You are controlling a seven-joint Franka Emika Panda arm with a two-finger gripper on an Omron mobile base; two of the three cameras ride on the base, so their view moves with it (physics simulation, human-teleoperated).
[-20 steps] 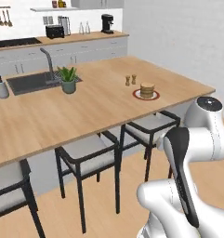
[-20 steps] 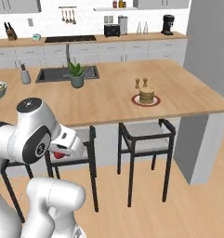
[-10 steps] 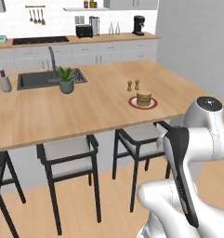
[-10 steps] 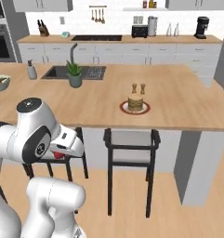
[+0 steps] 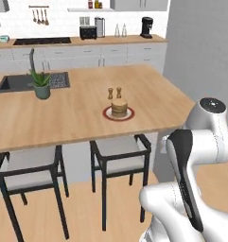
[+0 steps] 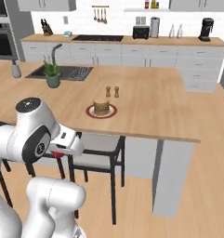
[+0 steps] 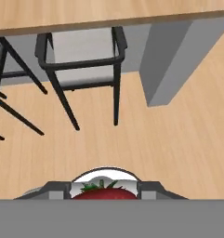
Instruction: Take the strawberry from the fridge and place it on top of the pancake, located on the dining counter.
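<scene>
Left to right across the dining surface (image 5: 77,113): sink w/ faucet (image 5: 32,59) at the far left end, a potted plant (image 5: 41,85) just beside it, then two small brown shakers (image 5: 114,92) and, right in front of them, the pancake (image 5: 118,108) on its red-rimmed plate. Nothing on top of the stack yet. Black stools (image 5: 118,158) tuck under the near edge.

Step in hand: the carry. Fruit is out of the fridge and the robot faces the surface, arm tucked by its body, above surface height (judging from the hand cam, which looks down at the surface's top, stool legs and floor). Next move calls for reaching over to the plate, centring over the stack, lowering, then letting go gently, since a small round fruit could roll off.

The hand (image 7: 104,193): part closed, pinching the strawberry (image 7: 104,192) between its tips; red also peeks below the hand in the right base view (image 6: 57,154).
</scene>
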